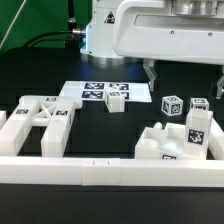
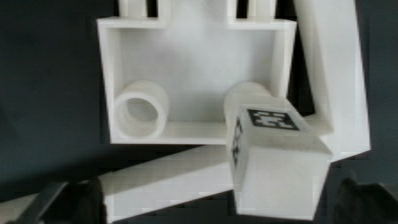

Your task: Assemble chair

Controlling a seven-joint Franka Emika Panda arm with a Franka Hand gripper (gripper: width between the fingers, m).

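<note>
The chair (image 1: 160, 143) lay as loose white pieces spread over the black tabletop (image 1: 140, 115), none of them held. At the exterior view's left sat a cluster of notched blocks (image 1: 40, 115), touching one another and close behind the long border rail (image 1: 110, 176) that ran across the front. At the exterior view's right stood a larger stepped piece (image 1: 152, 145), with a tagged post (image 1: 198, 128) standing upright in its corner. Farther back, two small tagged cubes (image 1: 172, 106) (image 1: 198, 106) stood just beside each other and apart from the rest. The marker board (image 1: 78, 92) lay flat near the middle. A small block (image 1: 116, 99) stood at the middle of its front edge, probably resting on it, though the angle left that unsure.

The claw (image 1: 150, 72) hung from the white arm in front of the two cubes, well above the tabletop and touching nothing. Its fingers showed as dark shapes, and I could tell that they were spread wide open.

In the wrist view, a framed piece (image 2: 178, 60) with a round hollow tube standing up from its floor filled most of the picture. An upright post with a tag (image 2: 270, 140) stood in one of its corners.
</note>
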